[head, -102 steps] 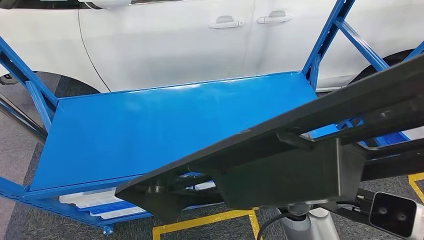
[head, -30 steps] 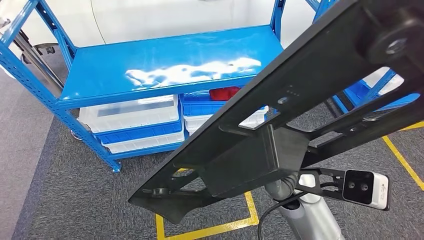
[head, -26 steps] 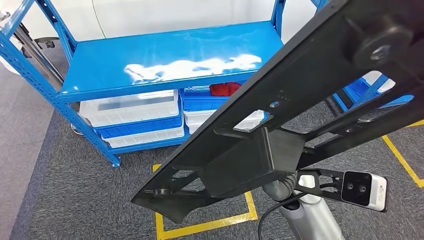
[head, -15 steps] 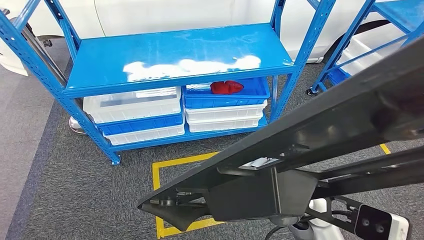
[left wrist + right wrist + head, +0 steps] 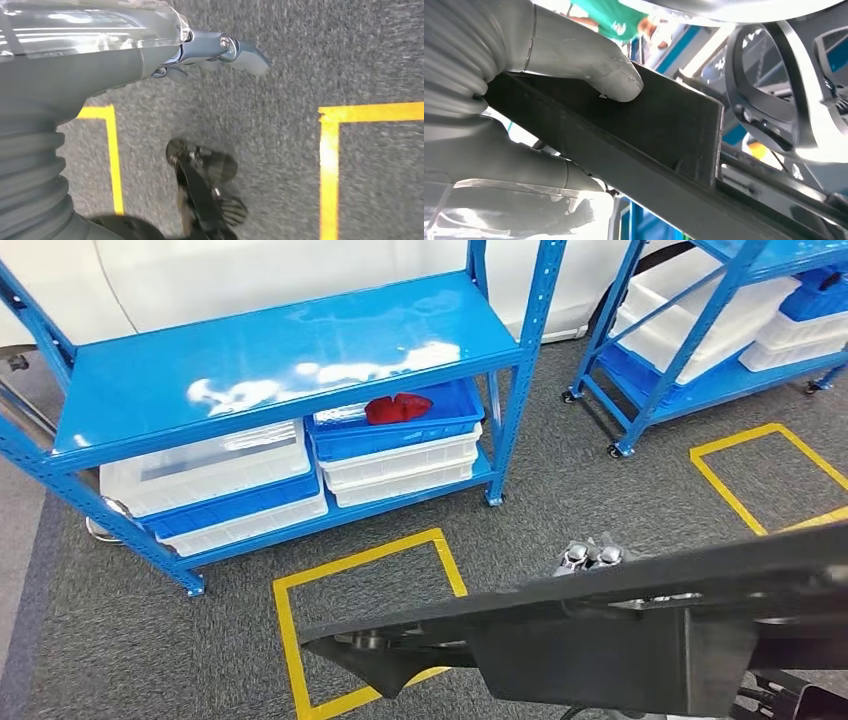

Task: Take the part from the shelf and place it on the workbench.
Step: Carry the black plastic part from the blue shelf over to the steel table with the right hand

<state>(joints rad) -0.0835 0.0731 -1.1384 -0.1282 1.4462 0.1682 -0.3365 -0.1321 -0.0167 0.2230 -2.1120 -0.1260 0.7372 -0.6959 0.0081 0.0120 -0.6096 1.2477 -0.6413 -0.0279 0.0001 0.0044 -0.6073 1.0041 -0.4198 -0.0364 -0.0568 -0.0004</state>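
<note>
Now the right hand (image 5: 524, 100), fingers clamped on the black part (image 5: 600, 635), has carried it off the shelf (image 5: 270, 360); left hand (image 5: 220, 50) hangs, fingers unclear.

- An automotive workshop or assembly floor: blue steel shelving racks (image 5: 270, 350) stand in a row over grey carpet-like flooring (image 5: 560, 490).
- A second blue rack (image 5: 700, 330) sits beside the first, both stocked on their lower levels with white and blue parts bins (image 5: 400, 445); one blue bin holds a red part (image 5: 397, 407).
- Yellow tape squares (image 5: 360, 570) mark positions on the floor in front of each rack.
- The white body of a car (image 5: 250, 270) fills the background directly behind the shelving.
</note>
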